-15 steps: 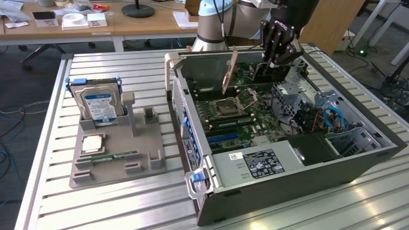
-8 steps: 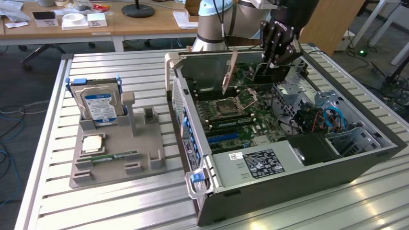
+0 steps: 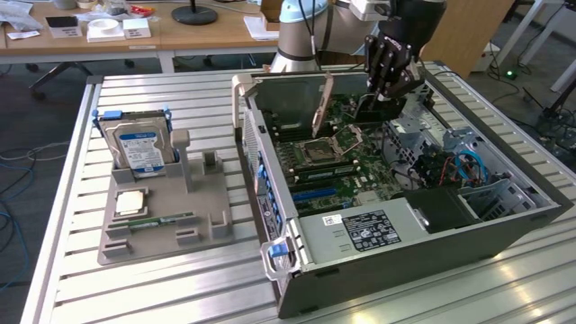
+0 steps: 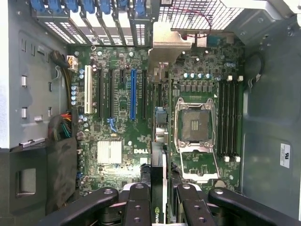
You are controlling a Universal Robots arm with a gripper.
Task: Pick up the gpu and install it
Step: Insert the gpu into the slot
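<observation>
My gripper [image 3: 389, 91] hangs inside the open computer case [image 3: 504, 223], shut on the gpu [image 3: 373, 111], a dark card held on edge above the motherboard [image 3: 347, 172]. In the wrist view the gpu [image 4: 162, 132] runs edge-on from between my gripper's [image 4: 159, 207] black fingers [image 4: 137, 207] toward the case's rear. Its pale metal end bracket [image 4: 171, 44] sits near the rear slot openings. The card hovers over the expansion slots, beside the long blue slot [image 4: 132, 94] and close to the empty CPU socket [image 4: 194, 125].
A grey fixture [image 3: 202, 202] on the slatted table at the exterior view's left holds a blue-labelled hard drive [image 3: 139, 145], a CPU chip [image 3: 131, 201] and a RAM stick [image 3: 162, 221]. Case walls, the drive cage [image 3: 454, 145] and cables [image 3: 468, 169] surround the motherboard.
</observation>
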